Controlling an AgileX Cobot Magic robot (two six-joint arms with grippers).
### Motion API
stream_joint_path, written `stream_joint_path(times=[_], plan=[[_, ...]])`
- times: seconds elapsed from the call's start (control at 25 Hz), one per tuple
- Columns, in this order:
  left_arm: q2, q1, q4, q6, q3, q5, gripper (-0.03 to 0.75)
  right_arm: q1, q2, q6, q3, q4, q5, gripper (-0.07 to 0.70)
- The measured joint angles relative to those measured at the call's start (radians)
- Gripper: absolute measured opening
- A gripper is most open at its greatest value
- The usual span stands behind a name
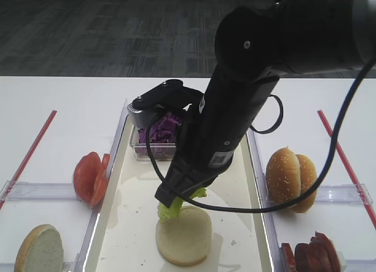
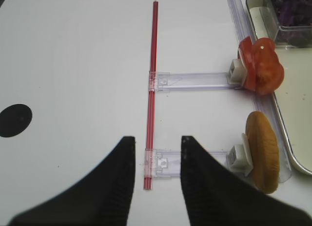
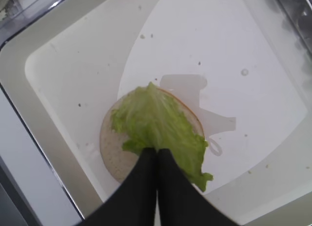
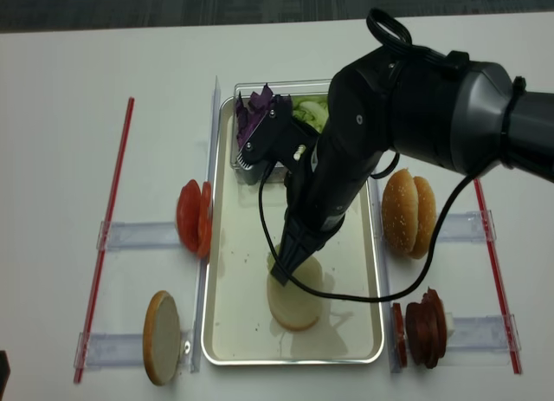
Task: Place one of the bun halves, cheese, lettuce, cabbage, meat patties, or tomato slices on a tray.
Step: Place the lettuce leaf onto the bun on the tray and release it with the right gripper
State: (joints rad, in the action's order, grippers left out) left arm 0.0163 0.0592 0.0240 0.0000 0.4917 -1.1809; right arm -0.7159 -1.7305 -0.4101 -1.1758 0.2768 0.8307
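Note:
My right gripper (image 3: 157, 152) is shut on a light green lettuce (image 3: 156, 123) leaf. The leaf hangs over a pale bun half (image 1: 183, 237) that lies cut face up on the cream tray (image 1: 129, 225). Whether leaf and bun touch I cannot tell. Purple cabbage (image 1: 161, 131) fills a box at the tray's far end. Tomato slices (image 1: 91, 178) and another bun half (image 1: 40, 248) stand left of the tray, sesame buns (image 1: 291, 178) and meat patties (image 1: 311, 254) on its right. Cheese is out of view. My left gripper (image 2: 157, 139) is open over the bare table, far left.
The clear plastic box (image 4: 277, 128) also holds more lettuce (image 4: 310, 113). Red strips (image 1: 29, 151) (image 1: 346, 160) run along both sides of the table. Clear plastic holders (image 2: 195, 80) carry the standing food. The right arm (image 1: 235, 107) leans across the tray's middle.

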Motion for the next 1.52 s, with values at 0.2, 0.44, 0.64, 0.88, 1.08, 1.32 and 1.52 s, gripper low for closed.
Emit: stream_joint_path(times=[0.2,0.44,0.64,0.88,1.08,1.32,1.52], plan=[[0.0,0.0,0.0,0.0,0.0,0.0,0.223,0.0,0.0,-0.002,0.001,0.0,-0.004,0.029],[0.0,0.0,0.0,0.0,0.0,0.0,0.223,0.0,-0.002,-0.028,0.026,0.002,-0.027,0.029],[0.0,0.0,0.0,0.0,0.0,0.0,0.223,0.0,-0.002,-0.044,0.071,0.015,-0.057,0.029],[0.0,0.0,0.0,0.0,0.0,0.0,0.223,0.0,-0.008,-0.052,0.074,0.026,-0.092,0.029],[0.0,0.0,0.0,0.0,0.0,0.0,0.223,0.0,-0.015,-0.068,0.074,0.035,-0.098,0.029],[0.0,0.0,0.0,0.0,0.0,0.0,0.223,0.0,-0.03,-0.079,0.074,0.041,-0.101,0.029],[0.0,0.0,0.0,0.0,0.0,0.0,0.223,-0.005,-0.039,-0.095,0.076,0.049,-0.113,0.029]])
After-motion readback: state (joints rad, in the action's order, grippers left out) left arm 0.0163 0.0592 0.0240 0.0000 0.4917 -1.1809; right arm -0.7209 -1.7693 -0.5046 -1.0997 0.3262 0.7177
